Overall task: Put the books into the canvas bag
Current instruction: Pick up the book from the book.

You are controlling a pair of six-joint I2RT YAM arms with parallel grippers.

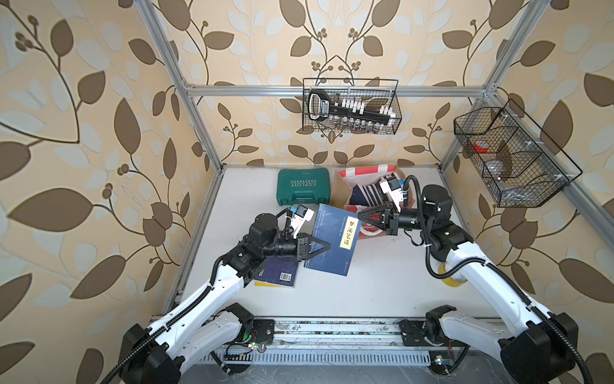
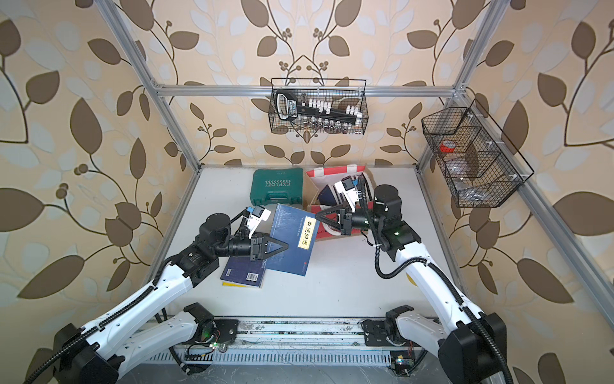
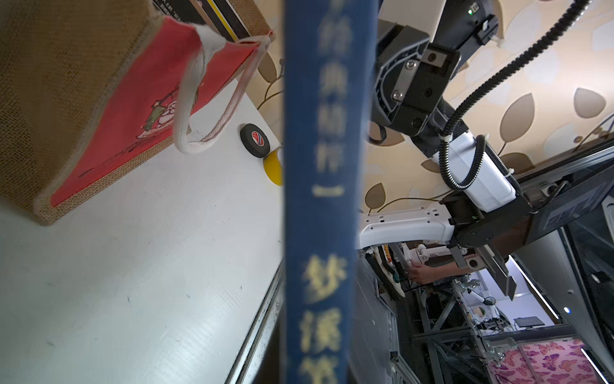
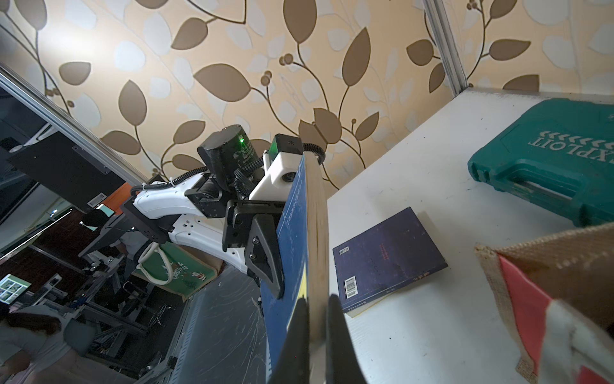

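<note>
Now pinches the blue book (image 1: pixel 332 261) in the left gripper (image 1: pixel 327 247), jaws pressed together on the spine-side edge, upper finger flat on the cover. Meets the same book from the opposite side with the right gripper (image 1: pixel 359 214), at the far corner of the page edge: fingers (image 4: pixel 300 332) one to each side of the pages, close against them; cannot tell whether clamping or slack. Holds the book above the table (image 1: pixel 382 292), between the two pincers, cover and yellow title strip upward, a little tilted.

Just beyond that far corner: the canvas bag (image 1: pixel 342 194), upright at the back of the table, mouth open, with several navy books (image 1: pixel 365 196) standing inside. Hides part of the bag's red front panel in both top views. Over the bag's mouth: the right wrist with its camera. Down the front panel: a white rope handle (image 3: pixel 186 109). Just beside the bag, on the left arm's side: a green tool case (image 1: pixel 304 186), flat, close to the blue book's far edge. Under the left arm: a dark navy book (image 1: pixel 280 272), barcode up, flat on a yellow book (image 1: pixel 265 283). Under the right arm: a yellow tape roll (image 1: pixel 448 281), a black tape roll (image 3: pixel 255 139) next to it. High on the frame, well apart from all this: two black wire baskets (image 1: pixel 352 106).
</note>
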